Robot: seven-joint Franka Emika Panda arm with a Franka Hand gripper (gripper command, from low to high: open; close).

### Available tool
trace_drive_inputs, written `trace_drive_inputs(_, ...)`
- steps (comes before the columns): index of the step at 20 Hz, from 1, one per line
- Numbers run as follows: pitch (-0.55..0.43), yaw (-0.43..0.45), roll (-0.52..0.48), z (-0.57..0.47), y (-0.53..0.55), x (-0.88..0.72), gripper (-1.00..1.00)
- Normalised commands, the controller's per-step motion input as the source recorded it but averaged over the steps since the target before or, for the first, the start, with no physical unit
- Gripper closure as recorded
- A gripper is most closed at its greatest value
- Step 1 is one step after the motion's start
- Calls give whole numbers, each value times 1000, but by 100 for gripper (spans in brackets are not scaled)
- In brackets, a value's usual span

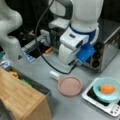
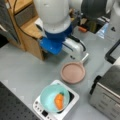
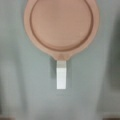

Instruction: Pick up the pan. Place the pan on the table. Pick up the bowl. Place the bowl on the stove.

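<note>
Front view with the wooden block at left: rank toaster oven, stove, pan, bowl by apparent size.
1. Toaster oven, largest, though cropped at the view's right.
2. Stove, partly hidden under the bowl and cropped.
3. Pan and bowl: about alike, not ranked.

The gripper is visible near the middle.

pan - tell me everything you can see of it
The pan is shallow, round and dusty pink with a matte look, a raised rim and a short white handle. It is empty and lies flat on the grey table, beside the stove that carries the bowl. Nothing else touches it; the end effector shows above it.
</note>
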Motion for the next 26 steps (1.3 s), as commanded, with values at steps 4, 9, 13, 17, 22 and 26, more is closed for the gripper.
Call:
trace_drive_inputs(4, -185, 144, -101, -105, -115, -407, -100)
trace_drive_inputs(9, -203, 160, -99, -125, -88, -394, -100)
trace_drive_inputs(13, -237, 170, -102, -141, -52, -454, -100)
trace_drive_inputs(17, -268, 178, -110, -181, -3, -567, -100)
trace_drive_inputs(22, -304, 172, -108, -223, 26, -586, -100)
trace_drive_inputs(26, -335, 179, -100, -257, 5, -489, -100)
